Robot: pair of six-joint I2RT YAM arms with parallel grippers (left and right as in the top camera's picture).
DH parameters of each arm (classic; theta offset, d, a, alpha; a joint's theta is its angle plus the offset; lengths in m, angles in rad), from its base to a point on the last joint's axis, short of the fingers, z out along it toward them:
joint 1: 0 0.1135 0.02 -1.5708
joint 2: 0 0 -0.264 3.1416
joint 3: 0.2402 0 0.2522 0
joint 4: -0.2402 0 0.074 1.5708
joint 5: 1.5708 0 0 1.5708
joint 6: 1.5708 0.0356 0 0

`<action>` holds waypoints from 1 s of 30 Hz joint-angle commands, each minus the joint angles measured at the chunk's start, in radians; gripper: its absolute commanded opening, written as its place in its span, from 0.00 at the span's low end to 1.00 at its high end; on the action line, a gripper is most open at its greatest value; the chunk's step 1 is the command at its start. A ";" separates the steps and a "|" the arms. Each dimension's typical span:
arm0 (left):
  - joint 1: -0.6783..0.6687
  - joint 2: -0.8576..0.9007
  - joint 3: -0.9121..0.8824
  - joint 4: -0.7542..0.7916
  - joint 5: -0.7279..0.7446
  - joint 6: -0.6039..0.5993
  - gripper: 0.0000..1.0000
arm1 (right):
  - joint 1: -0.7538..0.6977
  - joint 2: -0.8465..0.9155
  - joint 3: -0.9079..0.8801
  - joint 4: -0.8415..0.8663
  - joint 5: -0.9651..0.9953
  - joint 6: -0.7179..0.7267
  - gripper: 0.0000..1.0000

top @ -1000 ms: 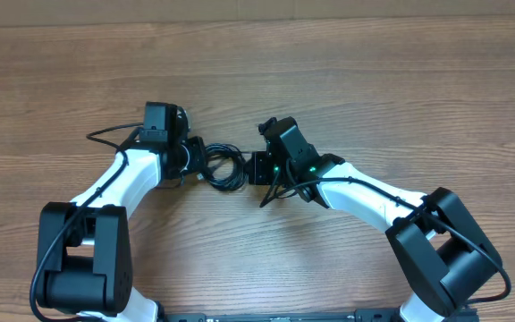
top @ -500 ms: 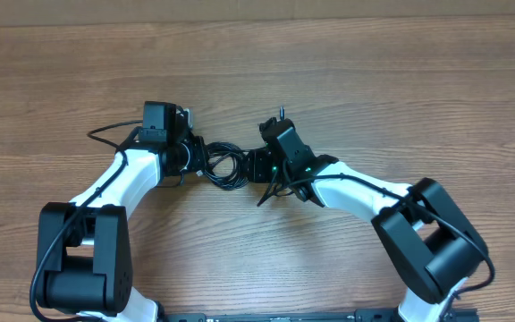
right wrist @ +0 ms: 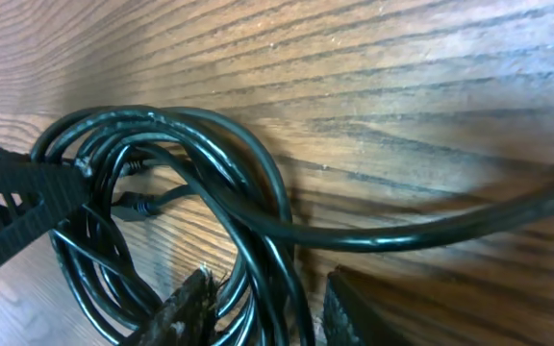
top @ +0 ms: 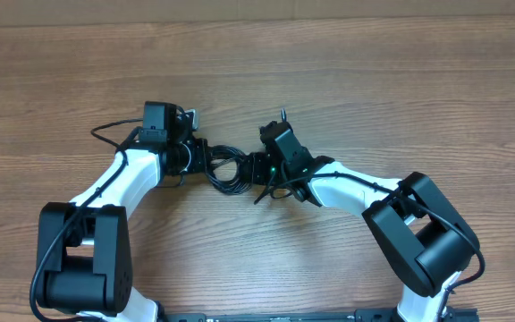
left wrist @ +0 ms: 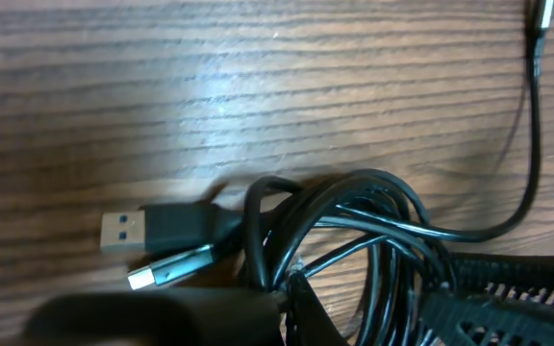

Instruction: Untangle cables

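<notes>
The cables (top: 226,168) lie as a tangled black coil on the wooden table between my two grippers. In the left wrist view the coil (left wrist: 354,231) has a black USB plug (left wrist: 128,232) and a silver-tipped plug (left wrist: 150,277) sticking out to its left. My left gripper (left wrist: 291,288) is shut on strands at the coil's edge. One cord runs off to a plug (left wrist: 543,14) at the top right. My right gripper (right wrist: 272,312) stands open with several strands (right wrist: 258,279) of the coil between its fingers. Its left finger touches them and the right one stands apart.
The left gripper's ribbed finger (right wrist: 12,211) reaches into the right wrist view from the left. One cord (right wrist: 431,226) leads away to the right. Both white arms (top: 123,179) (top: 356,188) angle in from the table's front edge. Bare wood lies all around.
The right gripper has come down onto the coil and its jaws have parted. The left gripper stays at the coil's left edge, and the coil has shifted a little.
</notes>
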 commanded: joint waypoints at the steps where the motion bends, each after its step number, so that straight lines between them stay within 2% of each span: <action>1: 0.005 0.000 0.009 -0.011 -0.046 -0.014 0.07 | 0.001 0.005 0.014 0.009 -0.008 0.008 0.35; 5: 0.005 0.000 0.009 -0.010 -0.043 -0.037 0.07 | 0.001 0.005 0.014 0.004 0.004 0.008 0.34; 9: 0.005 0.000 0.009 -0.007 -0.044 -0.037 0.08 | 0.003 0.005 0.014 -0.003 0.004 0.008 0.25; 12: 0.005 0.000 0.009 -0.007 -0.044 -0.037 0.07 | 0.004 0.031 0.014 0.005 0.011 0.005 0.25; 13: 0.005 0.000 0.009 -0.007 -0.044 -0.036 0.07 | 0.005 0.041 0.014 0.016 0.006 0.005 0.18; 14: 0.005 0.000 0.009 -0.007 -0.044 -0.036 0.07 | 0.005 0.043 0.014 0.021 0.003 0.005 0.07; 15: 0.005 0.000 0.009 -0.007 -0.044 -0.036 0.07 | 0.005 0.042 0.014 0.027 -0.001 0.005 0.04; 17: 0.005 0.000 0.009 -0.008 -0.056 -0.036 0.04 | 0.004 0.040 0.016 0.031 -0.001 0.032 0.04; 20: 0.005 0.000 0.009 -0.015 -0.149 -0.047 0.04 | -0.014 0.004 0.016 0.023 -0.039 0.033 0.04; 22: 0.005 0.000 0.009 -0.029 -0.244 -0.089 0.04 | -0.022 -0.084 0.016 -0.010 -0.083 0.018 0.04; 30: 0.005 0.000 0.009 -0.029 -0.237 -0.089 0.04 | -0.022 -0.311 0.016 -0.018 -0.121 -0.004 0.04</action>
